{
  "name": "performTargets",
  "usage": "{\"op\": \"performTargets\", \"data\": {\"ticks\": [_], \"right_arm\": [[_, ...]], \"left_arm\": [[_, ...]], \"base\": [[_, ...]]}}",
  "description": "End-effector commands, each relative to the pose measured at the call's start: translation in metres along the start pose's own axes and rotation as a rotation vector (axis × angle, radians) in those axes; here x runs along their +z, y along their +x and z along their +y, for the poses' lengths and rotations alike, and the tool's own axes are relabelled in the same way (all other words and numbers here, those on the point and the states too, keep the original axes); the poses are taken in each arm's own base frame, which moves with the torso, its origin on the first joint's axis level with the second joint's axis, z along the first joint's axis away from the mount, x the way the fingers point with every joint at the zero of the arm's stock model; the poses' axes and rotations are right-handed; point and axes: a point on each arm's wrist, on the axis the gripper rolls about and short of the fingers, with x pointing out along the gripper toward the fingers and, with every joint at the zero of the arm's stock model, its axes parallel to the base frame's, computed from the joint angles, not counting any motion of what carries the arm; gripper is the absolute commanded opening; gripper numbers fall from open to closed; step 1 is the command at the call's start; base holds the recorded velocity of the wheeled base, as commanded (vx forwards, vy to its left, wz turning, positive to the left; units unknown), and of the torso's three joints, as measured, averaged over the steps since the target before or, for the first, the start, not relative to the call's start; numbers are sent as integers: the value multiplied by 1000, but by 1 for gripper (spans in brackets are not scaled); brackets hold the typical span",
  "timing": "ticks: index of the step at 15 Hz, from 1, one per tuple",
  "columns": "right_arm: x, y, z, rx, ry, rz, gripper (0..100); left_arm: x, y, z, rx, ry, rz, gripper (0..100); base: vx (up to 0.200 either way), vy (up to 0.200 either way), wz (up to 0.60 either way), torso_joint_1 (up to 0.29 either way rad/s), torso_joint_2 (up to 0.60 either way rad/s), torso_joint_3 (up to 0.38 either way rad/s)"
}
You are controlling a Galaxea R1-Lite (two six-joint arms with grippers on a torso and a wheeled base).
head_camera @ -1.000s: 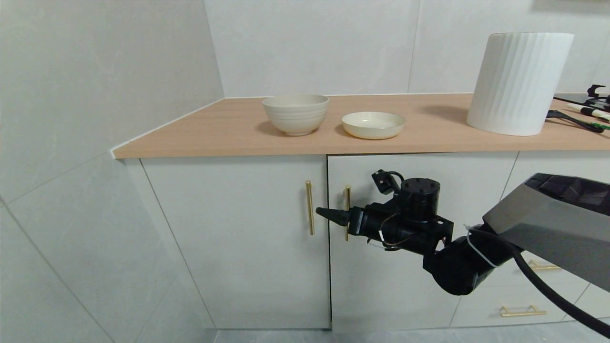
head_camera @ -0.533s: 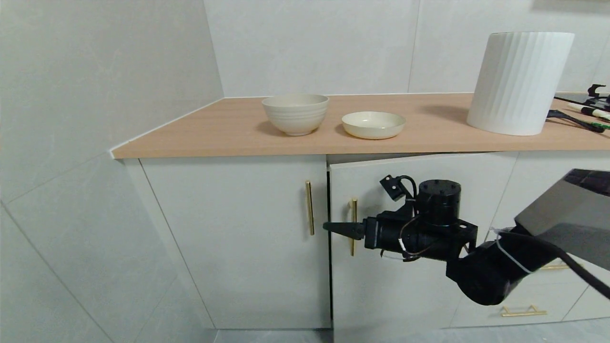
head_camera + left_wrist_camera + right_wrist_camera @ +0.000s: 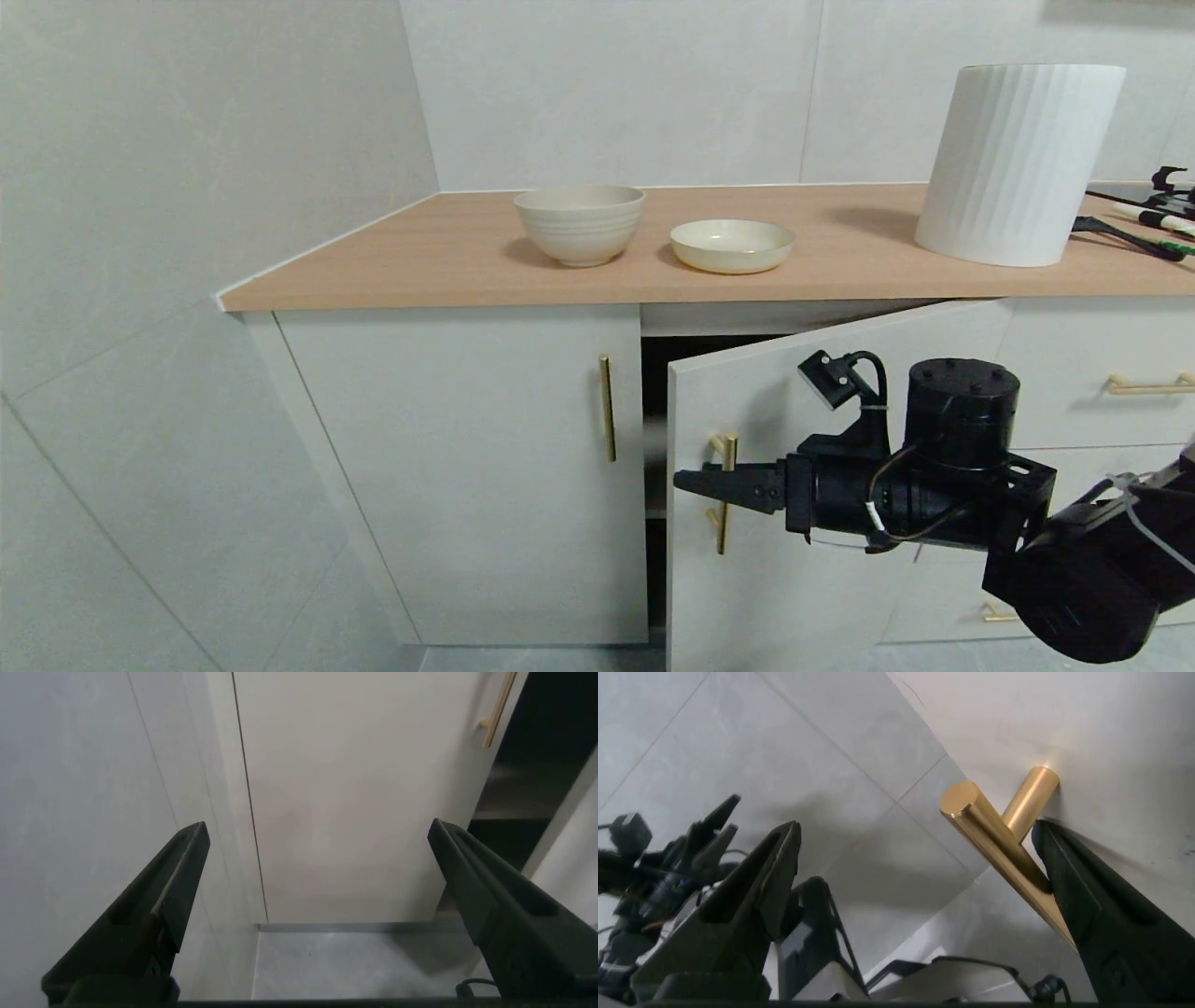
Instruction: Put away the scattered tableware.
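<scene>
the bowl [image 3: 579, 222] and the shallow dish [image 3: 732, 245] sat upright on the wooden countertop [image 3: 420, 261], mouths facing up, the bowl to the left of the dish, near each other but apart. both were round, so neither had a long axis. farther right on the counter stood a tall white ribbed cylinder [image 3: 1018, 163], with a few dark utensils [image 3: 1148, 224] lying beyond it at the edge.

below the counter, the right cabinet door [image 3: 775, 597] stood partly open, hinged on its right side, its free left edge swung out from the cabinet. a dark gap [image 3: 653, 429] showed between it and the shut left door [image 3: 467, 467]. the open door's gold handle [image 3: 724, 492] ran vertically, as did the left door's handle [image 3: 608, 407].

the right gripper [image 3: 686, 482] lay level at the open door's handle, pointing to the left, its tip past the bar. in the right wrist view its fingers [image 3: 1102, 915] were spread apart, with the gold bar [image 3: 999, 849] between them and close against one finger; they were not clamped on it.

the left gripper [image 3: 318, 915] was low down with its fingers [image 3: 159, 905] wide apart and nothing between them, facing the lower part of the left door [image 3: 355, 812] and the floor [image 3: 355, 961].
</scene>
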Motion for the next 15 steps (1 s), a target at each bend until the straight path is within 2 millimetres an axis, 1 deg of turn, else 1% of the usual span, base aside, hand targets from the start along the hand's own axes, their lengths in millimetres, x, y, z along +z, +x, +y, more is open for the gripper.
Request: {"op": "performTargets", "data": {"ticks": [1,8,9,10,11,12,13,14,15], "right_arm": [[-1,-4,4,0,0,1,100],[-5,-5,5,-1,5,10,100],[-5,-5,5,-1,5,10,100],[-5,-5,5,0,4,11,100],[-5,-5,5,0,5,12,100],[-6,-3,7,8,3,17,100],[-7,-2,9,12,2,21,100],[-8,-1,10,16,2,24,100],[-9,1,12,23,0,29,100]], "left_arm": [[0,0,0,0,0,1,100],[1,0,0,-3,22,-3,100],[8,-2,0,-9,22,-36,100],[40,-12,-1,-75,24,-112,100],[53,-13,-2,-131,25,-92,100],[96,-12,-4,-248,21,-8,100],[119,-1,-5,-326,10,72,100],[138,22,-8,-416,-1,165,100],[147,41,-10,-480,-2,222,100]], "base": [[0,0,0,0,0,0],[0,0,0,0,0,0],[0,0,0,0,0,0],[0,0,0,0,0,0],[0,0,0,0,0,0],[0,0,0,0,0,0],[0,0,0,0,0,0],[0,0,0,0,0,0],[0,0,0,0,0,0]]}}
